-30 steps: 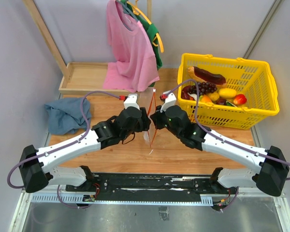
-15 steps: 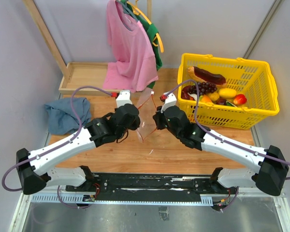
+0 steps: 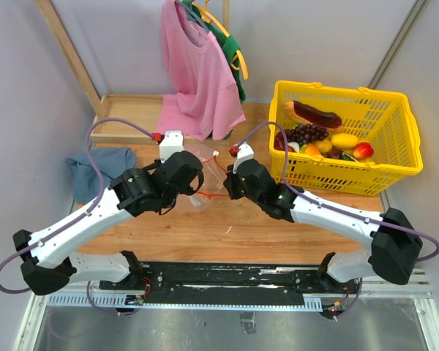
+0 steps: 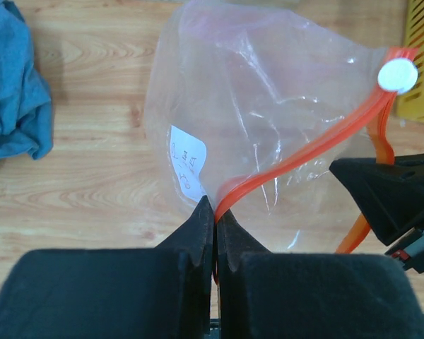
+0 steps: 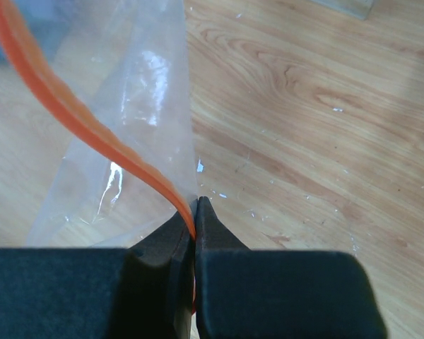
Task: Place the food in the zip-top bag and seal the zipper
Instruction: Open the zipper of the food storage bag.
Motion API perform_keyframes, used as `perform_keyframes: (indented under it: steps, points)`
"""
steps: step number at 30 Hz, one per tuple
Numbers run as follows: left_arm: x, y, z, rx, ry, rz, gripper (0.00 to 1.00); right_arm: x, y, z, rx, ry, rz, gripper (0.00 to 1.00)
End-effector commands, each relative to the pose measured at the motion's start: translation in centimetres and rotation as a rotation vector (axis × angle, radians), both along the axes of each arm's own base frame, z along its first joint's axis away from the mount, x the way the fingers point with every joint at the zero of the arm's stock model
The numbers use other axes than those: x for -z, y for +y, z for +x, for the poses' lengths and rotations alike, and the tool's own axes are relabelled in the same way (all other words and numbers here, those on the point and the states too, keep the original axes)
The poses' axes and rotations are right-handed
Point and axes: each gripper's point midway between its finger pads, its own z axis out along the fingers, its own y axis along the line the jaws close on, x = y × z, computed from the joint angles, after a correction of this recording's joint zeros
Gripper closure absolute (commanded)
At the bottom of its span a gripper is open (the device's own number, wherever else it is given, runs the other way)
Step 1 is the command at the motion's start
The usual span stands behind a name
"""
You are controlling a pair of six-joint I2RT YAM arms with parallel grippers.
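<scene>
The clear zip-top bag (image 3: 207, 167) hangs between my two grippers over the wooden table. Its red zipper (image 3: 215, 195) stretches from one to the other. My left gripper (image 4: 215, 210) is shut on one side of the zipper (image 4: 304, 150), just below the bag's white label (image 4: 187, 161). The white slider (image 4: 398, 75) sits at the strip's far end. My right gripper (image 5: 196, 204) is shut on the zipper (image 5: 71, 113) at the bag's (image 5: 127, 106) other side. The food (image 3: 325, 136) lies in the yellow basket (image 3: 351, 93) at the right.
A blue cloth (image 3: 102, 172) lies crumpled on the table's left. A wooden tray (image 3: 132, 117) stands at the back left, partly under a hanging pink shirt (image 3: 197, 73). The basket's wall stands close behind the right arm.
My left gripper has shut on the zipper and drawn away to the left. The bag, pinched edge-on between the grippers before, is now spread out between them. Only my left gripper moved leftward.
</scene>
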Motion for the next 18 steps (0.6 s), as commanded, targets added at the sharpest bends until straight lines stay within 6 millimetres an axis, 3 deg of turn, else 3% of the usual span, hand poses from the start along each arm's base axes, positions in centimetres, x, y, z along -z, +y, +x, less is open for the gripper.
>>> perform_keyframes:
  steps: [1,5,10,14,18]
  points:
    - [3.6,-0.3,0.0,0.010,0.061,0.097,1.00,1.7,0.2,0.7,0.003,0.035,-0.032,0.99]
    - [6.1,-0.9,0.6,-0.009,0.082,0.122,1.00,4.5,-1.8,1.4,0.064,0.051,-0.118,0.99]
    - [7.0,-0.3,1.4,-0.048,0.099,0.133,0.99,6.9,-4.0,1.6,0.109,0.091,-0.161,0.99]
    - [7.1,-1.4,1.7,-0.018,0.102,0.094,1.00,5.3,-3.7,1.6,0.073,0.061,-0.131,0.99]
    - [7.2,-3.5,1.9,0.042,0.101,0.018,1.00,2.4,-3.0,1.2,0.014,0.007,-0.082,0.85]
